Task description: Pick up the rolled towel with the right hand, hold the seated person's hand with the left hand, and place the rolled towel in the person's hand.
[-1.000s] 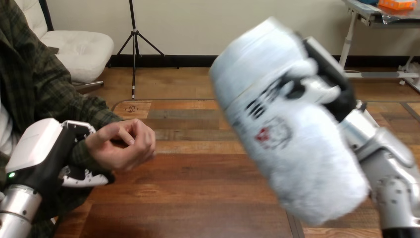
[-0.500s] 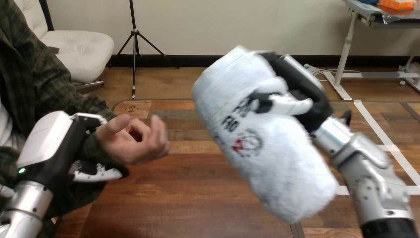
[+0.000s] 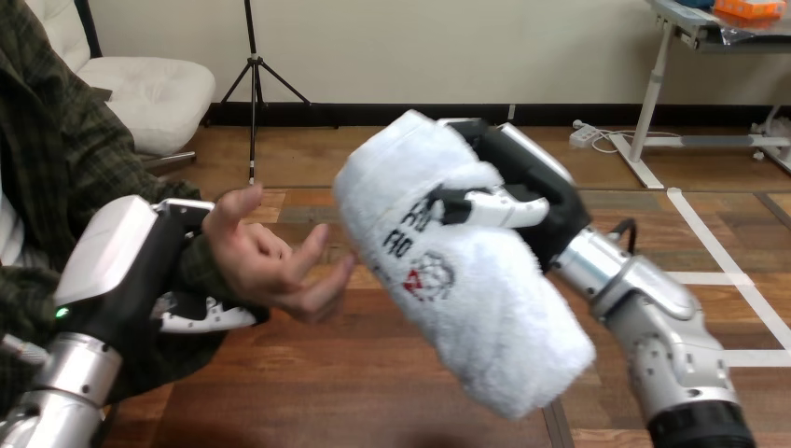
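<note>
At centre frame, your right hand (image 3: pixel 534 191) gripped the rolled towel (image 3: pixel 485 313) above the table (image 3: pixel 373 397); at left, your left hand (image 3: pixel 121 266) clasped the person's wrist (image 3: pixel 205 269), their hand (image 3: pixel 272 266) open beside the towel.

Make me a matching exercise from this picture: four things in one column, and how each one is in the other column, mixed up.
Things
1. rolled towel
2. left hand
3. right hand
4. person's hand

States
A. curled round the person's wrist
B. open, fingers spread, facing the towel
C. white, held in the air
D. gripping the towel, at the view's right

Pairs: 1-C, 2-A, 3-D, 4-B
</note>
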